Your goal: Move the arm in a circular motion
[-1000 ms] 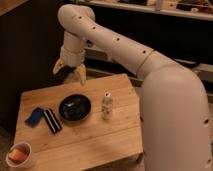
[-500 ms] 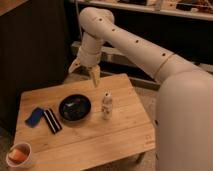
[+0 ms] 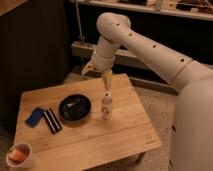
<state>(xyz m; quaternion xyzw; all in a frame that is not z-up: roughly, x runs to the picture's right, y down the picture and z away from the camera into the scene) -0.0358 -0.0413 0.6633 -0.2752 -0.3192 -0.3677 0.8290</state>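
The arm [image 3: 150, 47] is a large white arm of thick smooth tubes with small dark dots, reaching from the right foreground up and left to a rounded joint [image 3: 112, 22]. Its tan two-fingered gripper [image 3: 97, 75] hangs down over the far edge of the wooden table [image 3: 125, 135]. The fingers are spread apart and hold nothing. One fingertip [image 3: 107, 80] hovers high up behind a small white bottle [image 3: 106, 106] standing near the table's middle.
A black bowl [image 3: 75, 107] sits left of the bottle. A blue sponge [image 3: 34, 116] and a black striped packet [image 3: 51, 120] lie at the left. A white cup with orange contents [image 3: 19, 155] stands at the front left corner. Dark shelving stands behind.
The gripper has swung rightward across the far edge of the table, from above the left side to behind the bottle. The objects on the table have not moved.
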